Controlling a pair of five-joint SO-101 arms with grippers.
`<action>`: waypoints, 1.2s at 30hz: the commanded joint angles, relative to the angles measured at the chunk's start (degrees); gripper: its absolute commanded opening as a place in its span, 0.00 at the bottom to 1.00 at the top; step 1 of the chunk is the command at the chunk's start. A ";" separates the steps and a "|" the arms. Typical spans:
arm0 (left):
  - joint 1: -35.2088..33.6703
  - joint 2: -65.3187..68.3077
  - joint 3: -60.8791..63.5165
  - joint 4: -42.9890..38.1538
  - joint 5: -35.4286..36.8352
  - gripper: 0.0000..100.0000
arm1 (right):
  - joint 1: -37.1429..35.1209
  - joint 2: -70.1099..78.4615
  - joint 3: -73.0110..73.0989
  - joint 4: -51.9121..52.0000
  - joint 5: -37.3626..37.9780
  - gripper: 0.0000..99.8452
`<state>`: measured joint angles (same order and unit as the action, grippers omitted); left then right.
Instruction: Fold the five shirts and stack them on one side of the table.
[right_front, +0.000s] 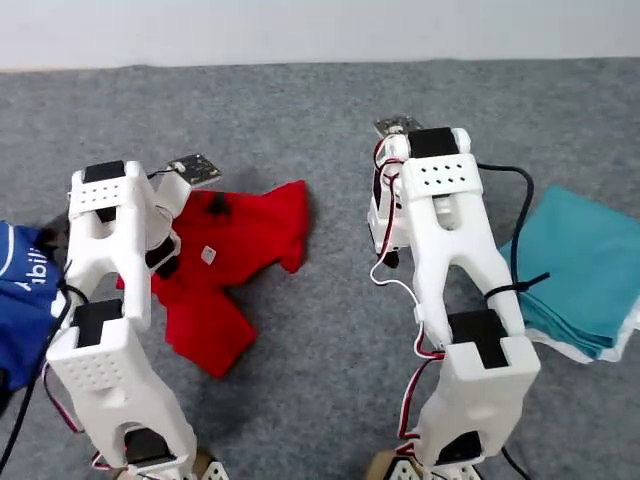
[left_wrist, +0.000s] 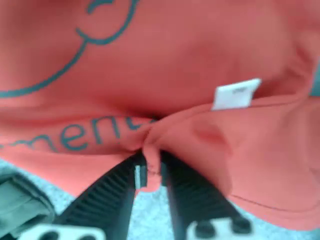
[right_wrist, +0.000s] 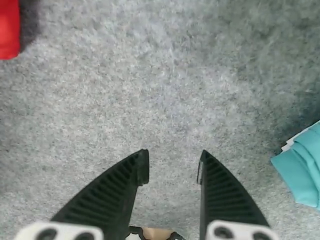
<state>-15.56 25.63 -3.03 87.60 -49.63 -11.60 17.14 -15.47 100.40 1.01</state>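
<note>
While pinched, shirt (left_wrist: 200, 65) (teal print (left_wrist: 75, 137), L cam)

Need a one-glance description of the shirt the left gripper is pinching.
On the grey table, look beside the left arm: the red shirt lies spread out and unfolded, a fold pinched in the left gripper. It is the only red one, with a small white tag, lying between the blue shirt and the folded teal shirt by the right arm.
</note>
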 joint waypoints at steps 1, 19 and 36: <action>0.53 -0.70 -1.27 1.93 -0.62 0.01 | -0.48 -0.92 -2.64 2.15 0.70 0.17; -23.47 -40.79 -1.54 4.22 -0.44 0.00 | -9.36 0.92 -16.62 0.84 1.41 0.17; -31.12 -40.70 10.95 2.02 -0.44 0.00 | -26.77 29.05 -46.86 0.31 10.81 0.31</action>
<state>-46.33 -12.53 7.52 90.51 -50.07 -37.98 43.34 -53.98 100.48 11.03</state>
